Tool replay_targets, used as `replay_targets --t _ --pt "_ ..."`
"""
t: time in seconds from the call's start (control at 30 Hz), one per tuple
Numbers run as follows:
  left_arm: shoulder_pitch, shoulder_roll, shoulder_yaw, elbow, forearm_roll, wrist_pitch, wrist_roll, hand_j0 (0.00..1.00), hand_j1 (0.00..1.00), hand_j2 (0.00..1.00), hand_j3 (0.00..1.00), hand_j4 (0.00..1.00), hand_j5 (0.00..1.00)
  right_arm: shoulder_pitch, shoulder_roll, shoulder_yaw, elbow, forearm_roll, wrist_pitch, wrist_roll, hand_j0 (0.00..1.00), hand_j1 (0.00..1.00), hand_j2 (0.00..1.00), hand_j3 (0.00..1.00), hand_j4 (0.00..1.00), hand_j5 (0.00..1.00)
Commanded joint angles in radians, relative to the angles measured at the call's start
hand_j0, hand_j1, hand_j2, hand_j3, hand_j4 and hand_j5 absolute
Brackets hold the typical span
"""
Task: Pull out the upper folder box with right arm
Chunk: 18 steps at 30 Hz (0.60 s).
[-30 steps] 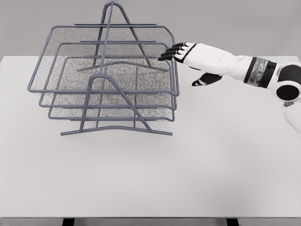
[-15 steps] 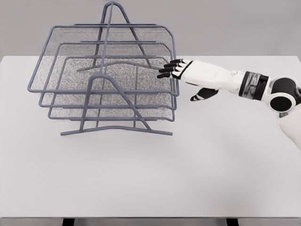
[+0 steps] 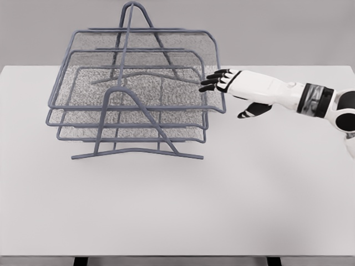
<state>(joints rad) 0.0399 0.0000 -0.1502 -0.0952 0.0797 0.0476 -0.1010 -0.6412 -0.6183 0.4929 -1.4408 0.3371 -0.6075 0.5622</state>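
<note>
A grey wire rack (image 3: 136,149) stands on the white table (image 3: 177,210) at the back left and carries three mesh folder boxes. The upper folder box (image 3: 133,83) sticks out to the right of the two below it, its right rim past the rack's side. My right hand (image 3: 222,83) reaches in from the right at that rim. Its black fingertips (image 3: 209,84) curl over the rim wire, while the thumb (image 3: 249,111) hangs apart below. The left arm does not show.
The middle box (image 3: 66,118) and the lower box (image 3: 72,133) sit stacked in the rack, aligned with each other. The rack's triangular end frame (image 3: 138,111) faces me. White table surface spreads in front of and to the right of the rack.
The hand dropped from the back corner to the upper box's right rim, then drew rightward. The upper box slid right with it and now overhangs the lower two.
</note>
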Motion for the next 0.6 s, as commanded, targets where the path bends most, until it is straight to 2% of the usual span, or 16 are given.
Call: replay_targets --t 0.0,0.13,0.27,0.57 --pt "0.0 0.0 0.0 0.0 0.0 0.0 0.0 1.0 1.0 1.0 1.0 1.0 1.0 0.0 -0.021 -0.004 0.007 0.057 -0.003 0.001 1.0 1.0 1.0 1.0 1.0 1.0" --pt "0.0 0.0 0.0 0.0 0.0 0.0 0.0 1.0 1.0 1.0 1.0 1.0 1.0 0.009 -0.061 -0.008 -0.001 0.045 -0.003 -0.001 1.0 1.0 1.0 1.0 1.0 1.0" --pt "0.0 0.0 0.0 0.0 0.0 0.0 0.0 1.0 1.0 1.0 1.0 1.0 1.0 0.054 -0.097 -0.079 -0.016 0.033 -0.003 -0.001 1.0 1.0 1.0 1.0 1.0 1.0" --pt "0.0 0.0 0.0 0.0 0.0 0.0 0.0 1.0 1.0 1.0 1.0 1.0 1.0 0.06 -0.153 -0.085 -0.024 0.0 -0.003 -0.001 1.0 1.0 1.0 1.0 1.0 1.0"
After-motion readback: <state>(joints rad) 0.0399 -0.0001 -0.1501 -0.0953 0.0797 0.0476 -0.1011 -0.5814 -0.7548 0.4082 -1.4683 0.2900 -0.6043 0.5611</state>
